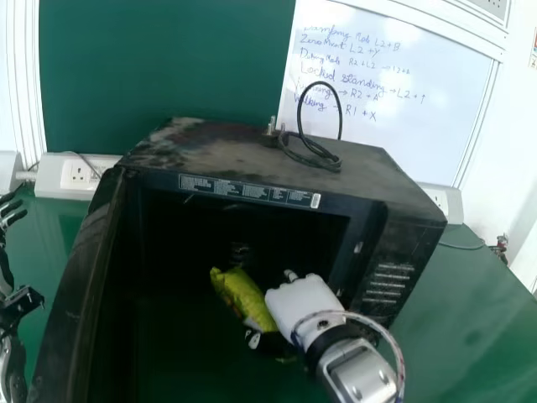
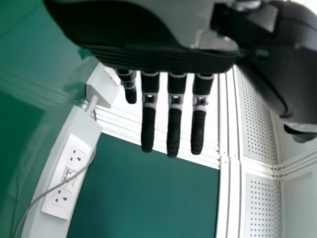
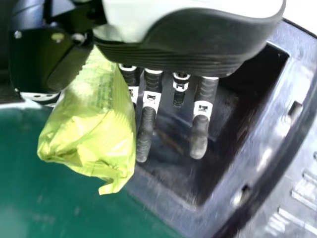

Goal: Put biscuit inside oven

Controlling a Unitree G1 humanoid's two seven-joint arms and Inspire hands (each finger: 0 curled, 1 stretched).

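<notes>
"Up close, what has the right hand (image 1: 302,304)?"

"Biscuit packet (image 1: 242,295), pinched between thumb and fingers. The left hand (image 2: 174,129), in its wrist view, is idle, fingers straight."

"And the oven (image 1: 201,151)?"

"Just beyond, door (image 1: 74,285) open; the packet's at the mouth. Loading step, I'd say: ease it deeper, then release."

Whiteboard (image 1: 382,138) (handwritten), green board (image 1: 159,67)
</notes>
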